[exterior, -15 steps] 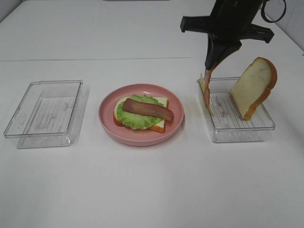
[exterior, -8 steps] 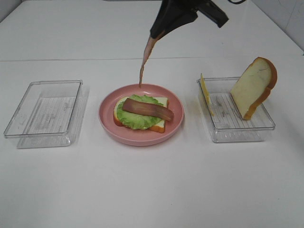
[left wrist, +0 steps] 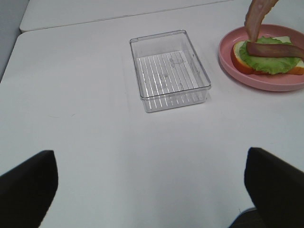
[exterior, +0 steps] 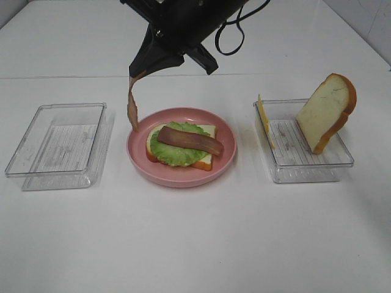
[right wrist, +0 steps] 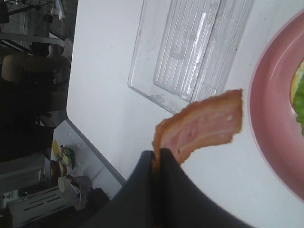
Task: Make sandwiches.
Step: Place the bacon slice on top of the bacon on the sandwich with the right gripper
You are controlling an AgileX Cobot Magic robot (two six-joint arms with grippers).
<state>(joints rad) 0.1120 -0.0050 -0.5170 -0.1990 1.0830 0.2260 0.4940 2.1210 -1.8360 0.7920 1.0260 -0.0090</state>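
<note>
The sandwich (exterior: 183, 146) lies on the pink plate (exterior: 183, 180) as one bread slice with lettuce and a bacon strip on top, also seen in the left wrist view as the sandwich (left wrist: 268, 59). My right gripper (exterior: 140, 72) has reached across and is shut on a second bacon strip (exterior: 132, 108), which dangles over the plate's left rim. The right wrist view shows that gripper (right wrist: 159, 159) pinching the bacon strip (right wrist: 199, 128). My left gripper (left wrist: 152, 190) stands open over bare table, well short of the plate.
An empty clear container (exterior: 58, 146) sits left of the plate. A second clear container (exterior: 305, 166) on the right holds a yellow cheese slice (exterior: 264, 119) on edge and a leaning bread slice (exterior: 327, 113). A table seam runs behind.
My right gripper has carried the bacon strip leftward, from the right container, past the plate's far side, to above the plate's left rim. The left gripper has not moved.
</note>
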